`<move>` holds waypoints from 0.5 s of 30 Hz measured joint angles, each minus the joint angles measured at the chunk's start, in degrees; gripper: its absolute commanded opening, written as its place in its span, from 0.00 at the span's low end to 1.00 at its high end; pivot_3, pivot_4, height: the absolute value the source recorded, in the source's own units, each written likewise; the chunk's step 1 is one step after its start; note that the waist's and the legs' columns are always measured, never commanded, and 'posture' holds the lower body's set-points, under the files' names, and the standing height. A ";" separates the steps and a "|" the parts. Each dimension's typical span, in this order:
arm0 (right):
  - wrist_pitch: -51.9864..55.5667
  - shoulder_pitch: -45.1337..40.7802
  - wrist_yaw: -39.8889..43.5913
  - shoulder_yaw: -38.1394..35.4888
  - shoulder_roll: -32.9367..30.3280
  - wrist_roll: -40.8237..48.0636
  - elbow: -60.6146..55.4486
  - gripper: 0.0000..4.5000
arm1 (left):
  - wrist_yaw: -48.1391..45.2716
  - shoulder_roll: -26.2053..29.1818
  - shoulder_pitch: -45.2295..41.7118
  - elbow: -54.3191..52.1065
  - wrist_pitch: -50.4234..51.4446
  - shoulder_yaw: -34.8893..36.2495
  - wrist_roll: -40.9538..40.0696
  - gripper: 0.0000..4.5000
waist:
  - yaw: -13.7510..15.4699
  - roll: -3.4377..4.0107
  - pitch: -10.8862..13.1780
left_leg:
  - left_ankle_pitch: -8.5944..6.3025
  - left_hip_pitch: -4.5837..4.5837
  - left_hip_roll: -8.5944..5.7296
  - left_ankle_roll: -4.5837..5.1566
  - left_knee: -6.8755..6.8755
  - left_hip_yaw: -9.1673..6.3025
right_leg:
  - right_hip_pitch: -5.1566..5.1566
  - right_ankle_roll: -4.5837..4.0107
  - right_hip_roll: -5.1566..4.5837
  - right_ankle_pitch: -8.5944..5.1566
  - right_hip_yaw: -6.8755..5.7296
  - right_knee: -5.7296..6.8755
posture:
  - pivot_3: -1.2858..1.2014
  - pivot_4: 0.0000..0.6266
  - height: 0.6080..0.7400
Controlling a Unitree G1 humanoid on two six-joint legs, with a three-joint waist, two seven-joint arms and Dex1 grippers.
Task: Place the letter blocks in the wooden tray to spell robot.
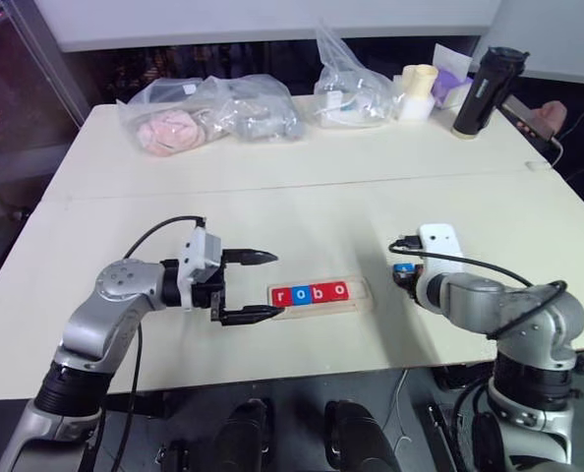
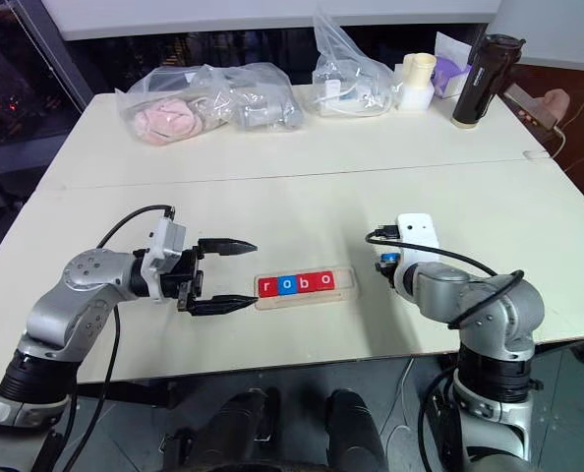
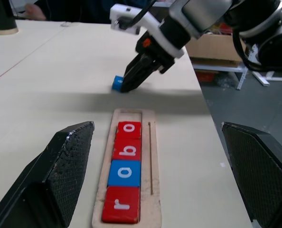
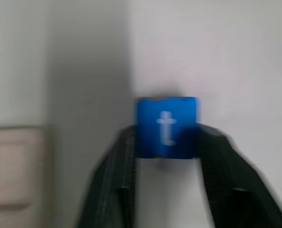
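Note:
The wooden tray (image 1: 361,291) lies near the table's front edge with a red r (image 1: 280,296), blue o (image 1: 299,294), red b (image 1: 320,292) and red o (image 1: 340,290) in a row; its right end slot is bare. A blue t block (image 4: 165,127) sits between the fingers of my right gripper (image 1: 404,276), which is shut on it low over the table, just right of the tray. My left gripper (image 1: 272,285) stands wide open at the tray's left end, its fingers (image 3: 60,166) on either side of it, holding nothing.
Clear plastic bags (image 1: 208,118) with soft items, another bag (image 1: 349,93), a cream cup (image 1: 417,90) and a black bottle (image 1: 484,90) line the table's far edge. A person's hand (image 1: 546,120) rests at the back right corner.

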 measured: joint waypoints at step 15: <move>-25.02 3.42 -31.98 19.88 -29.97 53.87 2.71 0.25 | -0.05 -0.07 -0.78 0.68 -0.81 -0.02 0.11 1.00 | 0.09 -0.06 0.04 | -0.19 -0.19 -0.01 0.35 0.03 0.10 | 0.17 0.06 -0.13 -0.01 -0.14 -0.64 | 0.52 0.24 0.98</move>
